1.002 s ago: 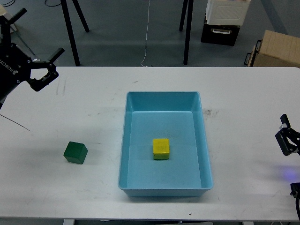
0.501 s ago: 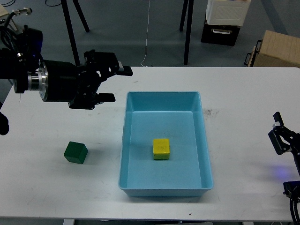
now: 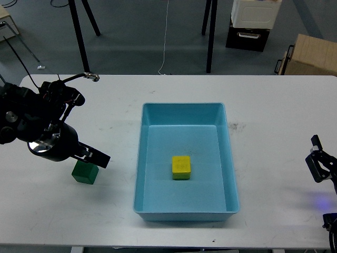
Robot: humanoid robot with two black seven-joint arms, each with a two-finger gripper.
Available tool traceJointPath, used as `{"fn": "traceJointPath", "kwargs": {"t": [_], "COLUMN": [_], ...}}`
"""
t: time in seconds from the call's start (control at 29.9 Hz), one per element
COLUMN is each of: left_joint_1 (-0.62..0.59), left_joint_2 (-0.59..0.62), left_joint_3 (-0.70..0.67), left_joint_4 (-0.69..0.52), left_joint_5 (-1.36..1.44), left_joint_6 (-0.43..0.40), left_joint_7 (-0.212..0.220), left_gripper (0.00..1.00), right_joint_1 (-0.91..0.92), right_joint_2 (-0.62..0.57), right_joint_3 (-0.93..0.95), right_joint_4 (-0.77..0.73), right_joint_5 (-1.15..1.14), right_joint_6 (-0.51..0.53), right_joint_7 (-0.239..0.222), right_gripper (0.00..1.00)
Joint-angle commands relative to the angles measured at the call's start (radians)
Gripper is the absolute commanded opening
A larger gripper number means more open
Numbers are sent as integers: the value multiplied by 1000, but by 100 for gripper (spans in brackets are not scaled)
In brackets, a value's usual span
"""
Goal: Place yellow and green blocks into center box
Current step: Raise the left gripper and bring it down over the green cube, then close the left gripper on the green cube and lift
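Note:
The yellow block [image 3: 181, 167] lies inside the light blue box [image 3: 182, 108] at the table's center. The green block [image 3: 85, 173] sits on the white table left of the box. My left gripper [image 3: 88, 159] hangs right over the green block, pointing down. Its round wrist hides most of it. Only one black finger [image 3: 97, 157] shows, sticking out to the right above the block. I cannot tell how the jaws stand or whether they touch the block. My right gripper [image 3: 320, 166] is small and dark at the right edge, away from both blocks.
The white table [image 3: 274, 105] carries only the box and the green block. Beyond its far edge are black stand legs [image 3: 79, 37], a cardboard box [image 3: 308, 55] and a black and white crate [image 3: 250, 23] on the floor.
My left arm has swung from above the table's far left, past the box's left side, down to the green block. The right gripper has shifted slightly. The blocks have not moved.

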Motion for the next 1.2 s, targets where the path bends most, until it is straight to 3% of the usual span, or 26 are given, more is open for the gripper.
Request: {"fn": "traceJointPath", "kwargs": {"t": [0.0,0.37,0.97,1.0,1.04,1.1,1.17], "left_joint_1": [65,162,305,306,306,308,308], "left_joint_2": [-10,-105,-138,-138,-138,-138,-138], "left_joint_3": [-8,-13,-57,-62,-65,-63,-63], "left_joint_4": [60,217,294,289,286,285,280], "left_joint_5": [9,18,113,130,153,188,216], "left_joint_6": [0,0,0,0,0,0,0], "left_joint_7": [0,-4,-1,-1,-1,0,5], "left_gripper": [100,100,97,94,84,52,31], "right_joint_1": [2,-1,-16,-17,-17,-17,-19], "right_joint_2": [1,-5,-2,0,0,0,1], "right_joint_3": [-6,-6,-8,-8,-8,-8,-8], "right_joint_4": [-3,-3,-3,-3,-5,-5,-3], "right_joint_5": [0,-14,-16,-16,-16,-16,-16], "right_joint_6": [0,0,0,0,0,0,0], "right_joint_7": [-1,-1,-4,-4,-4,-4,-4], "right_gripper": [100,100,100,100,100,100,100]}}
